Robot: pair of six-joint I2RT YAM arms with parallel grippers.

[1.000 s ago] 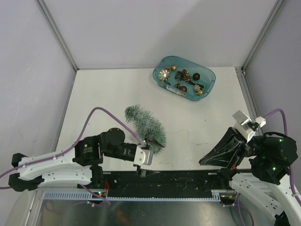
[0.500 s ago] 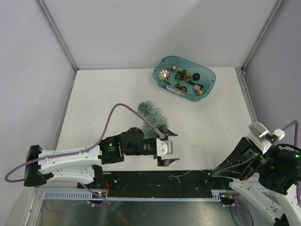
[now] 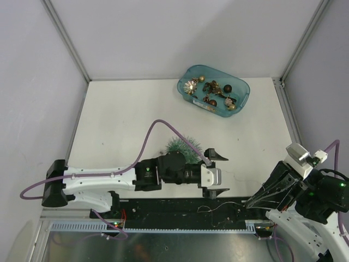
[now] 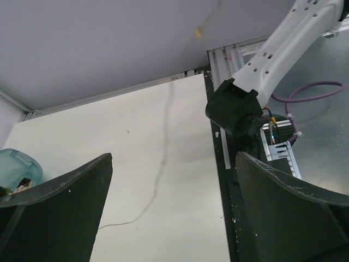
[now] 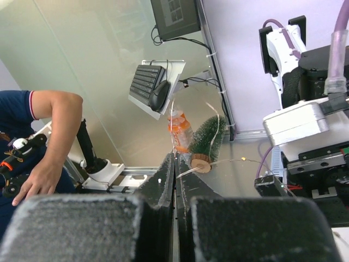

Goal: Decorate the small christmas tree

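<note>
The small christmas tree (image 3: pixel 184 145), frosted green and bristly, sits mid-table, partly hidden behind my left arm. In the right wrist view another tree, beyond the table, shows its wood-slice base (image 5: pixel 200 164), with a thin light wire (image 5: pixel 234 160) passing in front of it. My left gripper (image 3: pixel 218 173) is open and empty to the right of the tree, over bare table (image 4: pixel 173 164). My right gripper (image 3: pixel 249 202) is shut on the thin wire at the table's near right edge (image 5: pixel 175 156). The wire also lies on the table (image 4: pixel 158 180).
A teal tray (image 3: pixel 242 87) with several dark and gold ornaments stands at the back right; its corner shows in the left wrist view (image 4: pixel 13 166). A black rail (image 3: pixel 163 210) runs along the near edge. The right arm's base (image 4: pixel 237 112) stands by the table edge.
My left arm has swept right past the tree and its jaws are still open. The tree shifted right and now looks shorter from above. My right gripper drew back toward the near right.
</note>
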